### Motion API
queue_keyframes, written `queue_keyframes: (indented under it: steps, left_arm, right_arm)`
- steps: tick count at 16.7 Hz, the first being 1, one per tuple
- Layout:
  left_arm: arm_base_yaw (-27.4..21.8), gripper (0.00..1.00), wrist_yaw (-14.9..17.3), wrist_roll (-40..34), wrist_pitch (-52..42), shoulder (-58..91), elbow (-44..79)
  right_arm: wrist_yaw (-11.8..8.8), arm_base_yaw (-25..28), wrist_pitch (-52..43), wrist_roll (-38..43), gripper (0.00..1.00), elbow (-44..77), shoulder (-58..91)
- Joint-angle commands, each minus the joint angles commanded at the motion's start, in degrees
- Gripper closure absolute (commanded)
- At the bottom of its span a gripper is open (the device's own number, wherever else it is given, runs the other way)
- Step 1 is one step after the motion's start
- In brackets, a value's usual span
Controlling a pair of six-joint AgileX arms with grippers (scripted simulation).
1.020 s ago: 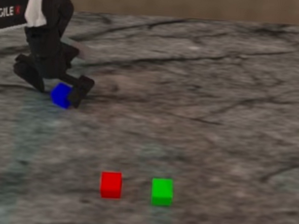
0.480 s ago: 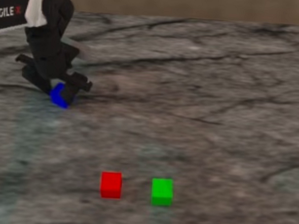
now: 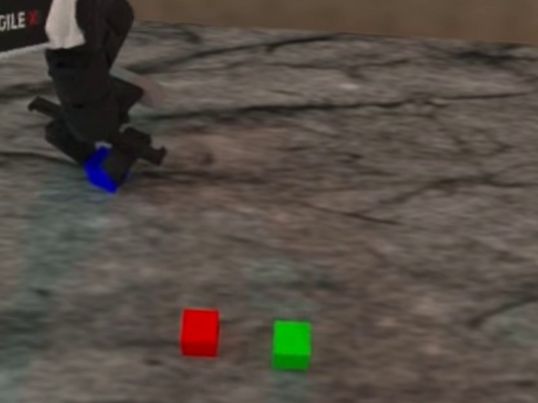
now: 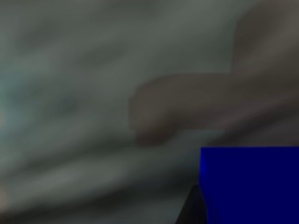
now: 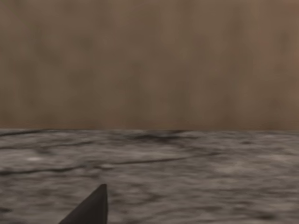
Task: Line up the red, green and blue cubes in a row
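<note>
The blue cube [image 3: 100,174] is at the table's far left, and my left gripper [image 3: 108,164] is shut on it. In the left wrist view the blue cube [image 4: 250,186] fills one corner, with a dark finger [image 4: 190,211] pressed against its side. Near the front of the table, the red cube [image 3: 200,331] and the green cube [image 3: 291,344] sit side by side with a gap between them, red to the left. My right arm is outside the top view. Its wrist view shows one dark fingertip [image 5: 96,207] well off to the side, over bare table and holding nothing.
The table [image 3: 387,218] is a grey, dark-veined stone surface. A brown wall [image 5: 149,60] rises behind its far edge. Only the three cubes lie on it.
My left gripper's fingers, spread on either side of the blue cube a second ago, have closed onto it. The cube has shifted slightly up and left in the top view. Red and green have not moved.
</note>
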Motion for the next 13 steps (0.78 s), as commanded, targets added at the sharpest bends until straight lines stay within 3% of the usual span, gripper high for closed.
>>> queue_keyframes:
  steps: [7,13]
  left_arm:
    - [0.12,1.0,0.28,-0.07,-1.3,-1.19,1.06]
    - [1.09,1.0,0.21,-0.23,-12.55,-4.42,8.58]
  right_arm:
    - [0.0,0.0,0.0,0.0,0.0,0.0,0.0]
    - [0.0,0.0,0.0,0.0,0.0,0.0,0.0]
